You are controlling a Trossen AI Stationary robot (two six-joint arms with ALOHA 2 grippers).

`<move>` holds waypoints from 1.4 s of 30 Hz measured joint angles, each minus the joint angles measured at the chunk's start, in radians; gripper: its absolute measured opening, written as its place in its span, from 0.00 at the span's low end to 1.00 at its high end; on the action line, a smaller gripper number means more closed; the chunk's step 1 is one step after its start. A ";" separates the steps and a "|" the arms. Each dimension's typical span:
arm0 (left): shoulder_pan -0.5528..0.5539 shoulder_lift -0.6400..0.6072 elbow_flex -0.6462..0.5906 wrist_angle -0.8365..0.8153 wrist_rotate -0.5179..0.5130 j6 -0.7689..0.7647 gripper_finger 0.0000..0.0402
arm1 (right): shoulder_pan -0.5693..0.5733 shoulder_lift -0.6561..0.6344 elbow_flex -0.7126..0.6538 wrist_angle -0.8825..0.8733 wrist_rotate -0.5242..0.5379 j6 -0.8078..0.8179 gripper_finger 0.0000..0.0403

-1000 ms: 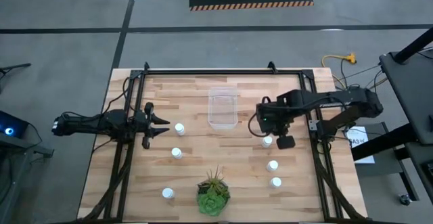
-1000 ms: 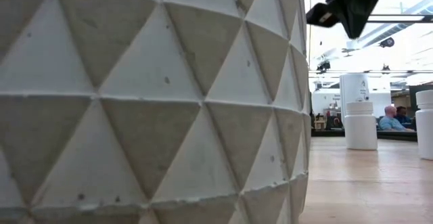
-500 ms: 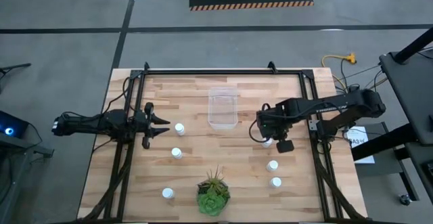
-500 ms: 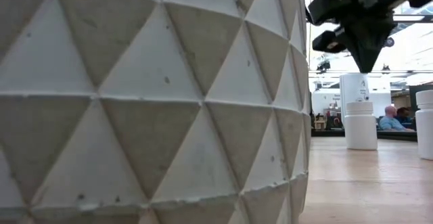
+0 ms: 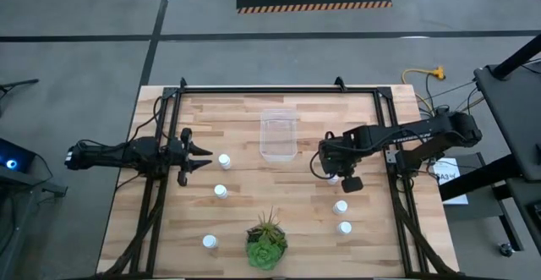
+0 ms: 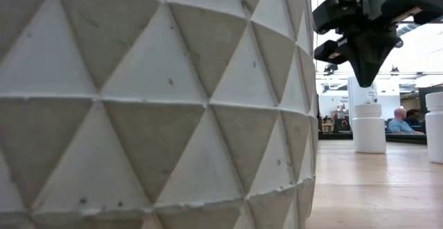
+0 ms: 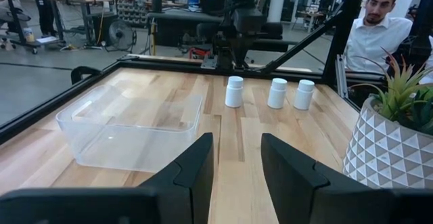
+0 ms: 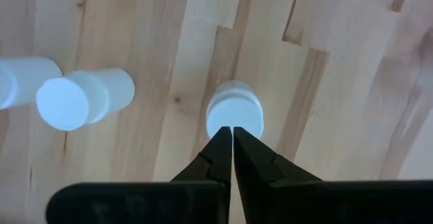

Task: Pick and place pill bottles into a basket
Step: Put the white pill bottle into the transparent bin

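Note:
Several white pill bottles stand upright on the wooden table. One pill bottle is right below my right gripper, which points down, shut, its tip just above the cap without touching. Two more bottles stand nearer the front. The clear basket sits at the table's middle, toward the far edge, with nothing in it. At the left edge my left gripper stays level, a gap between its fingers, close to another bottle.
A green spiky plant in a white faceted pot stands at the near edge. Two further bottles stand on the left half. A black frame rims the table. A person sits beyond the right side.
My right gripper has come down toward the bottle beneath it, still pointing down and still shut. The bottles, the basket and my left arm have kept their places.

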 joint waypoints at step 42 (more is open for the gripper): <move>0.000 -0.001 0.000 0.000 0.000 0.000 0.27 | 0.000 0.001 -0.015 0.024 0.011 0.039 0.39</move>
